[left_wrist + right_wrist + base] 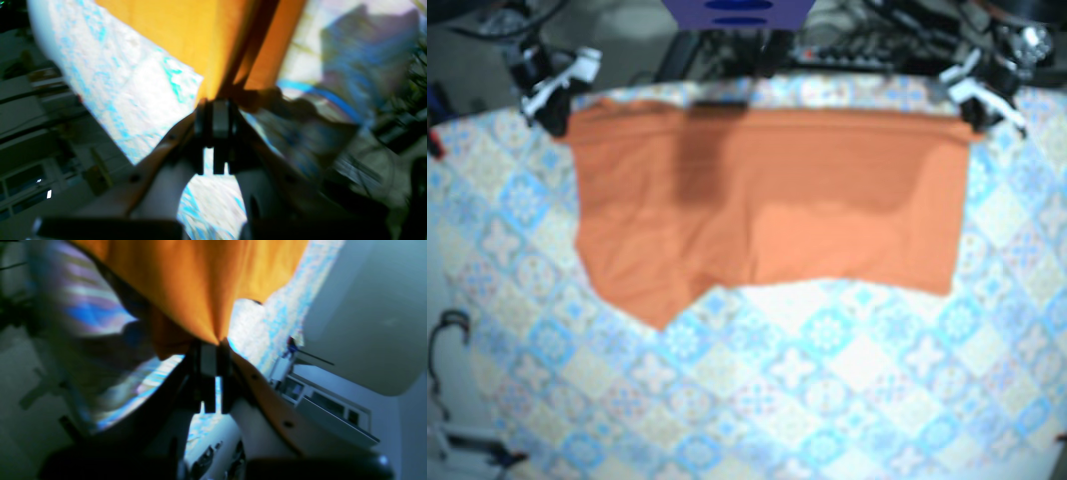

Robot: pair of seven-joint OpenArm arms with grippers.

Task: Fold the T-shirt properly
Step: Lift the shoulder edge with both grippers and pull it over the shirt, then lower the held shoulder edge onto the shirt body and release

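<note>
The orange T-shirt (767,205) is stretched wide across the far part of the table, its top edge held taut between both arms. My right gripper (562,118) is shut on the shirt's top left corner; in the right wrist view the orange cloth (186,283) bunches into the closed right gripper (213,343). My left gripper (970,118) is shut on the top right corner; in the left wrist view the fabric (186,36) runs into the closed left gripper (217,103). The shirt's lower edge hangs unevenly, with a point (659,322) at lower left.
A blue and cream patterned tablecloth (827,390) covers the table. Cables and equipment (877,40) lie beyond the far edge. A dark cable or fixture (447,335) sits at the left edge.
</note>
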